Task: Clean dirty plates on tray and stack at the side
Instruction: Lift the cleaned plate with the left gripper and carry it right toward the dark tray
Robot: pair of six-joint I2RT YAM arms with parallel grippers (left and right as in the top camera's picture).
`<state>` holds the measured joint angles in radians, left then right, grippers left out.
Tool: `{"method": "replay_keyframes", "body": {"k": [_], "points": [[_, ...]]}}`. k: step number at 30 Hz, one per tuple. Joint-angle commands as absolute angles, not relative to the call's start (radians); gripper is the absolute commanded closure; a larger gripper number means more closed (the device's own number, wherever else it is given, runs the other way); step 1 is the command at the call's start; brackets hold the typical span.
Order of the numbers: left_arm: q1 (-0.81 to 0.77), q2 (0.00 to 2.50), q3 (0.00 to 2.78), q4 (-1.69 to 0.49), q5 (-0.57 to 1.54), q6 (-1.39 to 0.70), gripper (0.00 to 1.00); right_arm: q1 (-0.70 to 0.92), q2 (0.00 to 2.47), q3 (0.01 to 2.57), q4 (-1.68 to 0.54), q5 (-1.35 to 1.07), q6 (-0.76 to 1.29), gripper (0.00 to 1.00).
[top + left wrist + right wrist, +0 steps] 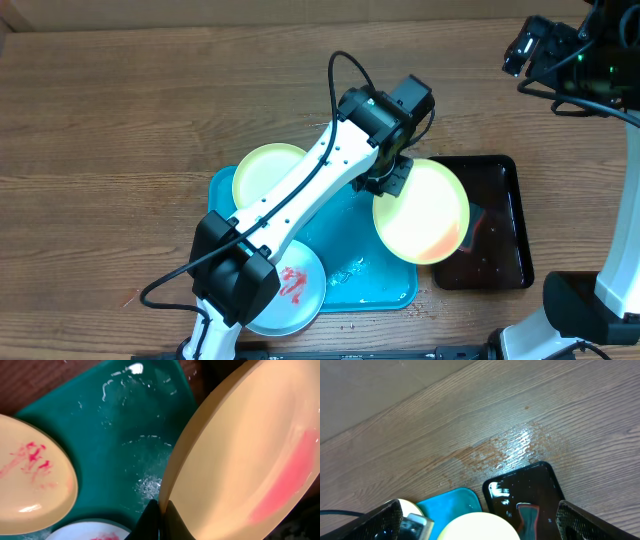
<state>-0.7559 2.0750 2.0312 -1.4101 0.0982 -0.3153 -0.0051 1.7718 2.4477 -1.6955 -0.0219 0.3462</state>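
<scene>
Though perhaps wet near the dark tray (545,485), wood-grain table (120,120); left gripper (161,510) tight on a plate (425,210), right gripper (522,52) agape.

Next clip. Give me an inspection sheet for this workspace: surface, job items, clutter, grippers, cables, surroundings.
Surface: wooden table, with a wet patch beside the dark tray.
Job's things: turquoise tray, wet, holds a yellow-green plate with red smears and a pale blue plate with a red smear. A second yellow-green plate, pink-smeared, is lifted and tilted where the two trays meet.
Clutter: something reddish lies in the dark tray, too unclear to name.
Grippers: left gripper is shut on the second yellow-green plate's rim; right gripper is open and empty, at the far right.
Cables: black cable loops along the left arm.
Surroundings: nothing seen.
</scene>
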Motion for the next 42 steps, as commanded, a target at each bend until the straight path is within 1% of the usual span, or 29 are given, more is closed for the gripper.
{"method": "replay_keyframes", "body": {"k": [1,5,11,16,21,27,34,42], "points": [[-0.757,2.088,2.080,-1.413,0.020,-0.326,0.96,-0.008,1.750,2.470,-1.692,-0.017,0.340,0.00],[-0.774,2.088,2.080,-1.414,-0.058,-0.338,0.96,-0.041,1.750,2.470,-1.654,0.000,0.382,0.00],[-0.801,2.090,2.080,-1.403,-0.115,-0.339,0.96,-0.138,1.750,2.470,-1.608,0.125,0.442,0.00],[-0.826,2.106,2.081,-1.364,-0.168,-0.345,0.96,-0.198,1.750,2.470,-1.601,0.130,0.442,0.00],[-0.857,2.106,2.088,-1.321,-0.204,-0.349,0.96,-0.220,1.750,2.470,-1.597,0.130,0.442,0.00],[-0.912,2.106,2.103,-1.257,-0.416,-0.338,0.96,-0.220,1.750,2.470,-1.596,0.106,0.442,0.00],[-0.963,2.106,2.125,-1.159,-0.571,-0.270,0.96,-0.220,1.750,2.470,-1.603,0.089,0.442,0.00],[-1.058,2.106,2.125,-1.003,-0.847,-0.082,0.96,-0.220,1.750,2.470,-1.603,0.089,0.442,0.00]]}}
